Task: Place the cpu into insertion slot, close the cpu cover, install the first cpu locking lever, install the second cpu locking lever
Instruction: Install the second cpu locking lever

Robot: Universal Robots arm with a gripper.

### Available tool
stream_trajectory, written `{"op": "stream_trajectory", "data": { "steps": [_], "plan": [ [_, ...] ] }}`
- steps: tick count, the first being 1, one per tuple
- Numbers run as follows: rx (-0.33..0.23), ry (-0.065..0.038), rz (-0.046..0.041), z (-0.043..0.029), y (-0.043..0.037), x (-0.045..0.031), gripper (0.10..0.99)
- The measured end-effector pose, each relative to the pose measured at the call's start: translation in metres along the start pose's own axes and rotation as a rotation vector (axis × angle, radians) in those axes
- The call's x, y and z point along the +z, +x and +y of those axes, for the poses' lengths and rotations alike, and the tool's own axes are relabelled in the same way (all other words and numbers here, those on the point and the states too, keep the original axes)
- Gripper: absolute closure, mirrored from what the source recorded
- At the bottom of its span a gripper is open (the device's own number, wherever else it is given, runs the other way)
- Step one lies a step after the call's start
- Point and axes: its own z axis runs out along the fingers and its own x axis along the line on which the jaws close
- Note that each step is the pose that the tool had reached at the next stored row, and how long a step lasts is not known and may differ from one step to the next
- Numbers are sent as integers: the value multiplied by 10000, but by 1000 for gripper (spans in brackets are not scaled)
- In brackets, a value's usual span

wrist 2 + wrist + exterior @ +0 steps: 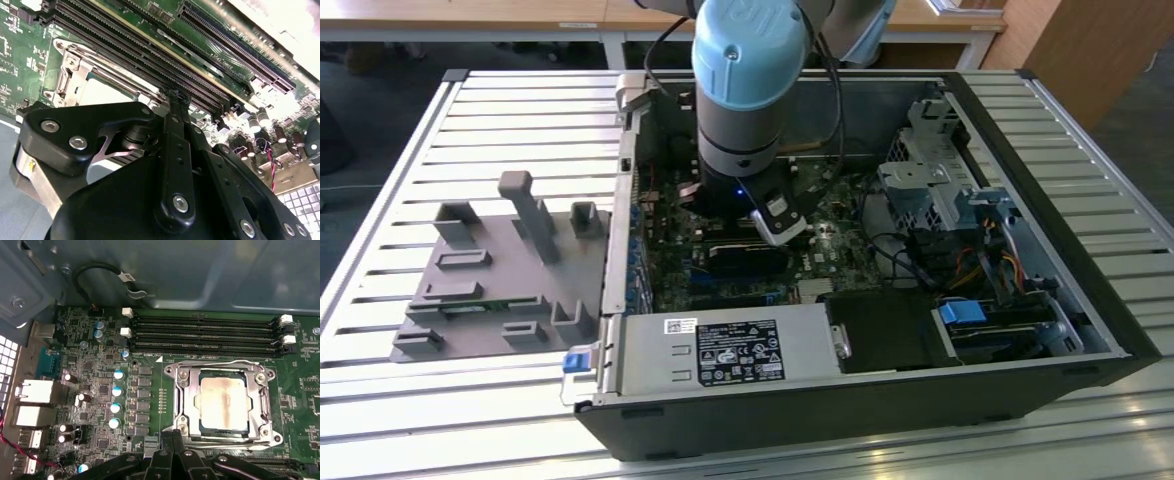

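Slatted metal tabletop [480,110] carries an open computer case [1067,300], with a grey fixture [480,290] at the exterior view's left. At the frame's centre the arm [744,90] reaches down into the case over the green board [150,390]. In the first wrist view the cpu [223,400] lies in the insertion slot [192,397], at centre right (silver top up), with the cpu cover [265,400] closed around it. The gripper [172,437] sits just beside the socket's edge, its fingers [175,115] pressed together and holding nothing.
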Motion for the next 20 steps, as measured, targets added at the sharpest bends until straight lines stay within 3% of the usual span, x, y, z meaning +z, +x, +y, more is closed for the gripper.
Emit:
{"op": "stream_trajectory", "data": {
  "steps": [12, 20],
  "plan": [
    [1, -225, -4, -6, 36, 48, 969],
    [1, -235, -6, -3, 40, 40, 969]
  ]
}}
